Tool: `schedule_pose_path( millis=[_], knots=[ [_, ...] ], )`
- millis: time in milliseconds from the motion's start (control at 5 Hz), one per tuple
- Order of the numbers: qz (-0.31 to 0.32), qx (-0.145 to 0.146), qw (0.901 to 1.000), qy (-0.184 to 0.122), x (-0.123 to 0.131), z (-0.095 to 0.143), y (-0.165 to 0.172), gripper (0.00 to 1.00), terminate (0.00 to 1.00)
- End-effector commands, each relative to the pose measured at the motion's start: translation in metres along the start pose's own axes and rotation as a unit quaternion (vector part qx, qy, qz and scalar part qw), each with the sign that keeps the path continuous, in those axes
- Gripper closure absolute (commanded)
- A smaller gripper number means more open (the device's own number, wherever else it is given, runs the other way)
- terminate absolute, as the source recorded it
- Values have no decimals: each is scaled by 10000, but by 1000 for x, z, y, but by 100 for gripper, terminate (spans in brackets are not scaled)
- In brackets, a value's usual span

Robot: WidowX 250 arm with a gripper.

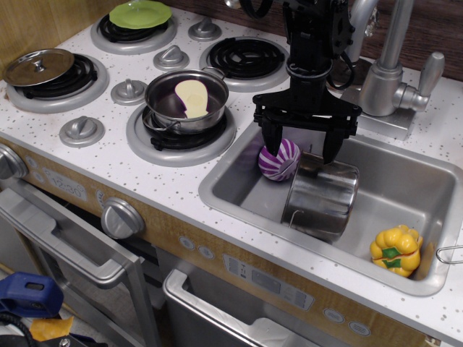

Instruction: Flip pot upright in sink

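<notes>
Pot: you are looking at the pot [320, 199] lying in the middle of the sink [239, 196], tipped over rather than standing. Its axis is running from left to right across the basin. Which end is the mouth you cannot tell from this view. A thin wire handle is showing at its lower left side.

Gripper: the gripper [302, 150] is hanging just above the far side of the pot with its two fingers spread wide and holding nothing. One finger [268, 137] is sitting in front of the ball, the other is reaching down beside the pot's back rim.

Ball: the purple striped ball [280, 160] is resting in the sink just beside the pot, at its back left.

Pepper: a yellow pepper [396, 250] is lying in the sink's front right corner, apart from the pot.

Stove: a pan [186, 99] holding a pale yellow piece is sitting on the burner left of the sink.
</notes>
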State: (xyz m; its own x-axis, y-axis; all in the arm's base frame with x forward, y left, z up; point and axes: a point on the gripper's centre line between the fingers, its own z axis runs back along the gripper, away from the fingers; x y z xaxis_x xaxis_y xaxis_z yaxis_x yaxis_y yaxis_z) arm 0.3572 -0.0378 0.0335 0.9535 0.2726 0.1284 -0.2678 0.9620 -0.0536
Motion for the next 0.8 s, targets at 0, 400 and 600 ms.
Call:
schedule_pose_path(
  millis=[0, 400, 600],
  knots=[
    [0, 0, 10000, 0, 0, 0, 0, 0, 0],
    [218, -1212, 9923, 110, -1, 6, 5, 0, 0],
    [278, -1675, 9854, 135, -1, 7, 6, 0, 0]
  ],
)
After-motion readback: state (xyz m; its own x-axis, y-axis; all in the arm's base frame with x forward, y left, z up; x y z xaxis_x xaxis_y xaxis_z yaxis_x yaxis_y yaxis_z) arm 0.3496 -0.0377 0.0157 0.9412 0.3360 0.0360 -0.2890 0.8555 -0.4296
